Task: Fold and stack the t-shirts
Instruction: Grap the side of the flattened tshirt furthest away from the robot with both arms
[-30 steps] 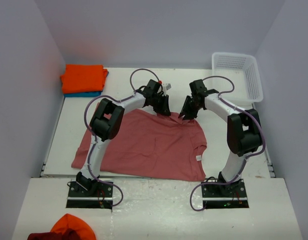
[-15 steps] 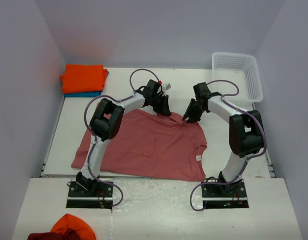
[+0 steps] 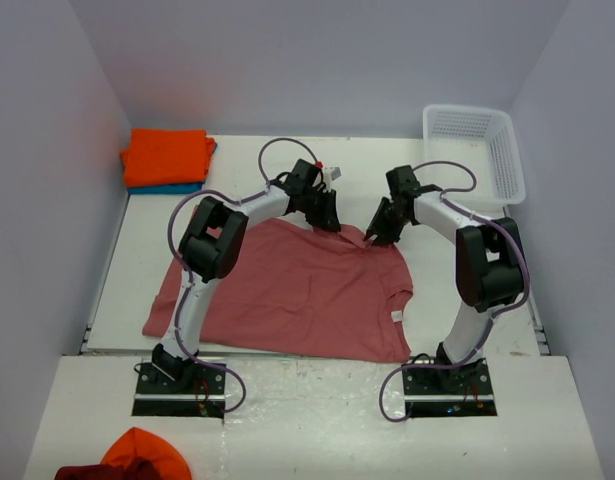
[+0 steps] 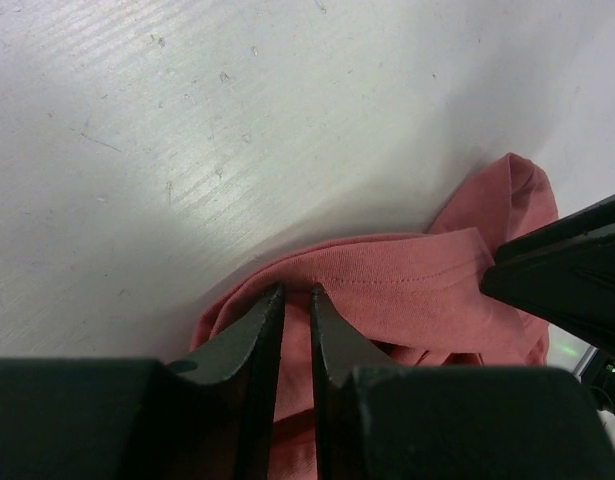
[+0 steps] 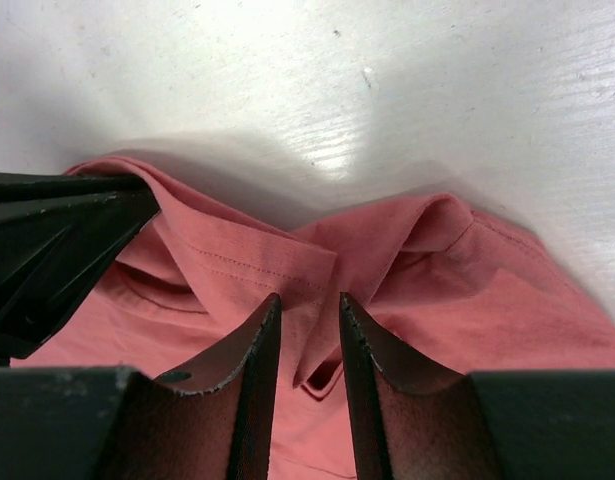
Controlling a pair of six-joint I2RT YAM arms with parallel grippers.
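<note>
The salmon-red t-shirt [image 3: 297, 290] lies spread flat on the white table, with its small white tag [image 3: 396, 316] near the right hem. My left gripper [image 3: 330, 222] is shut on a bunched ridge of its far edge [image 4: 417, 280]; the jaws [image 4: 294, 290] stand almost together with cloth between them. My right gripper [image 3: 372, 235] sits close beside it on the same far edge. Its jaws [image 5: 309, 298] are part open at a fold of the shirt [image 5: 467, 320], not yet closed on it. The orange t-shirt [image 3: 167, 155] lies folded on the teal-blue one [image 3: 167, 188] at the far left.
A white lattice basket [image 3: 477, 145] stands at the far right corner. A heap of orange and dark red cloth [image 3: 137, 460] lies on the near shelf at the left. Pale grey walls close in the table on three sides.
My right arm shifted a little to the right along the shirt's far edge, and is still moving. The left arm and the shirt have not visibly moved.
</note>
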